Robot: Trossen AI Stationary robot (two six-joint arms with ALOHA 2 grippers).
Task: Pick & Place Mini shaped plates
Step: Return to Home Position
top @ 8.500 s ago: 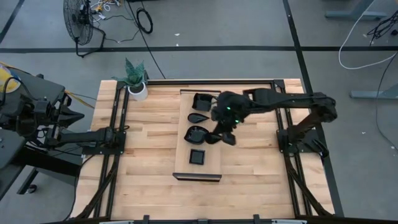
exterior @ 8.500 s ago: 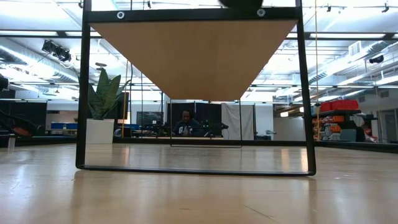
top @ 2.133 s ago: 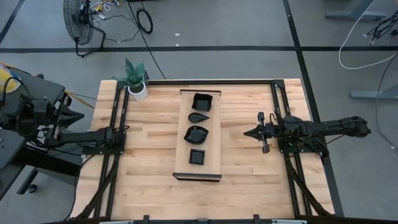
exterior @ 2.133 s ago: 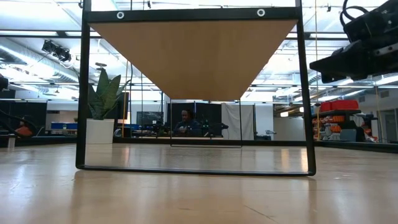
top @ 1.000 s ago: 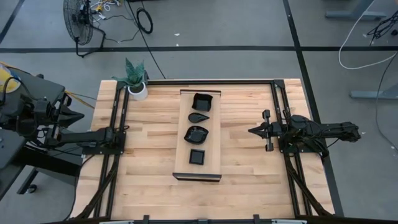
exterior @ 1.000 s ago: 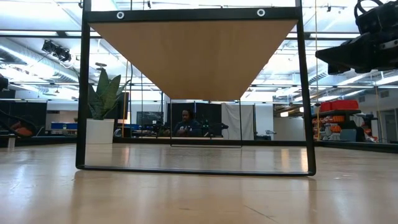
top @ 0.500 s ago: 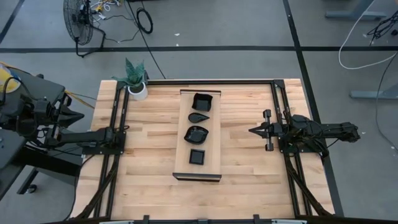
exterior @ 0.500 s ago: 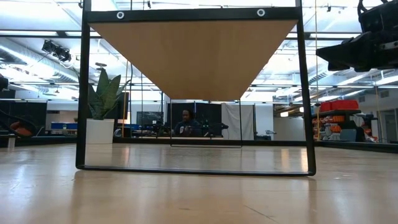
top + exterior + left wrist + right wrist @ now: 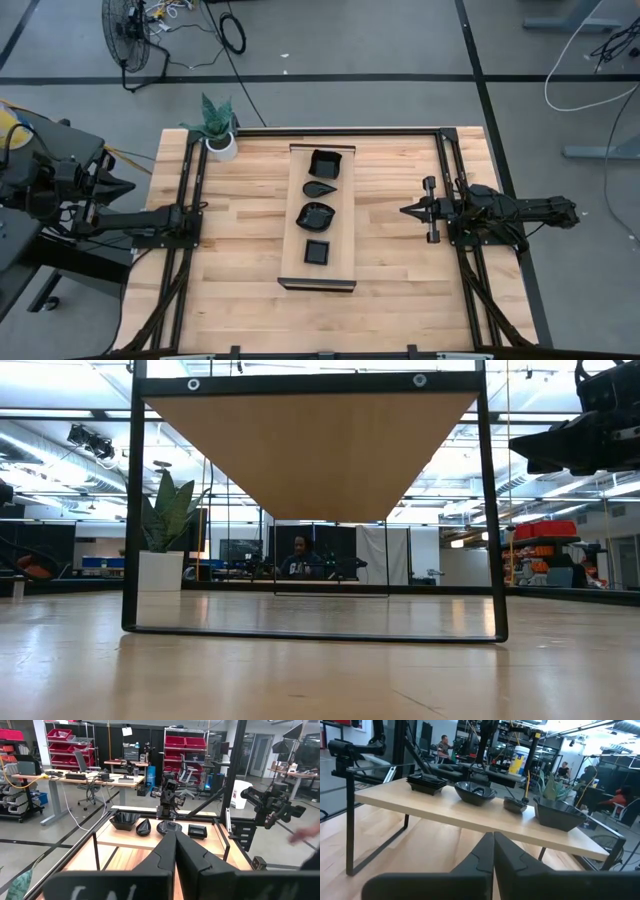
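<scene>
Glossy black mini plates, some stacked, sit in a row on a long pale wooden board [image 9: 343, 215], which is raised on a black frame. From far to near they are a wavy-rimmed square bowl [image 9: 325, 163], stacked teardrops [image 9: 320, 188], a leaf-like bowl [image 9: 316, 215] and a stack of small square plates [image 9: 317, 252]. My right gripper [image 9: 404, 210] hovers right of the board, shut and holding nothing, pointing at it. My left gripper [image 9: 201, 207] waits at the table's left side, shut. The left wrist view shows the dishes [image 9: 169, 826] side on, as does the right wrist view [image 9: 475, 791].
A small white pot with a green plant [image 9: 221, 140] stands at the table's far left corner. Black rails [image 9: 186, 260] run along both table sides. Bare wood lies between the board and each arm. In the low view the board's black frame [image 9: 485, 510] spans the middle.
</scene>
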